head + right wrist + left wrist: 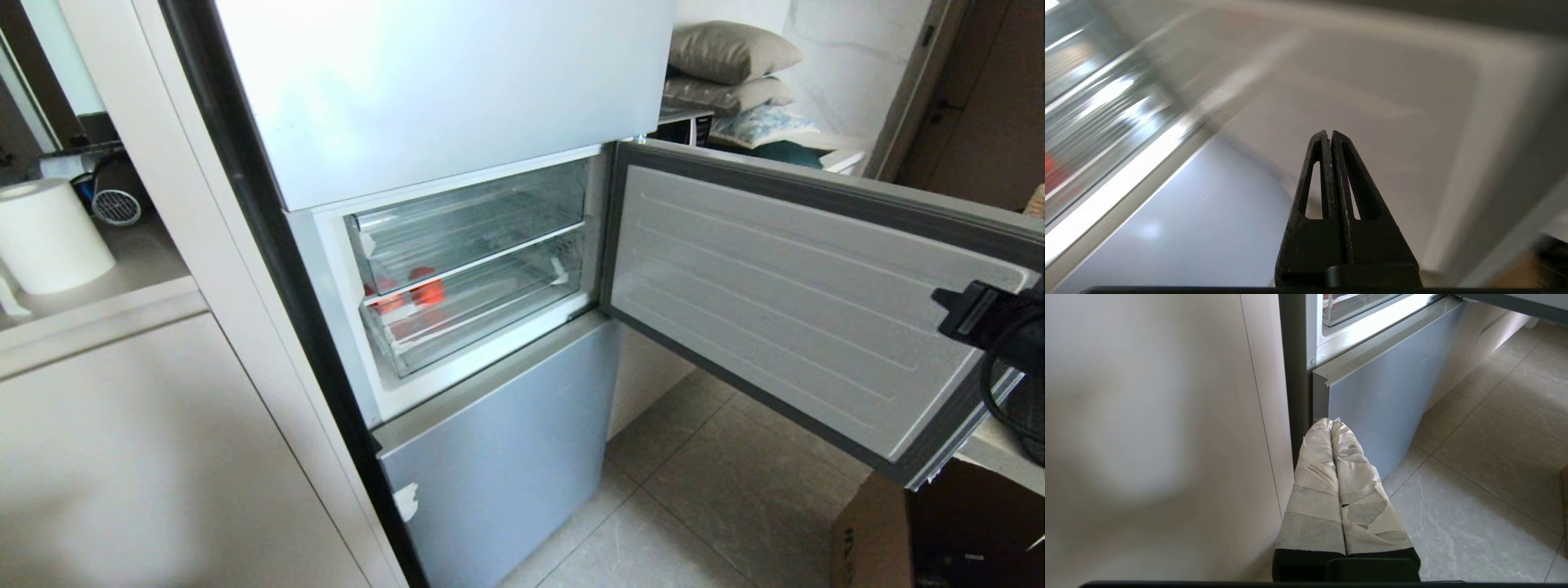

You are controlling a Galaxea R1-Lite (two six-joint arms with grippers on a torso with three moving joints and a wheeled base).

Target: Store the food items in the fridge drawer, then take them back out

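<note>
Evidently the red food items (412, 291) are stored in the pushed-in lower clear plastic fridge drawer (482, 314), retrieval remaining, while both the tape-wrapped left pincer (1331, 424) and black right pincer (1329, 134) are pressed together, empty.

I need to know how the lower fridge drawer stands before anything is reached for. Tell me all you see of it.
The lower drawer is clear plastic with a ribbed floor and a thick front lip. It sits pushed into the open middle compartment, directly beneath the shallower clear upper drawer. Red food items show through its left part; their shapes are unclear. Neither gripper touches it.
</note>
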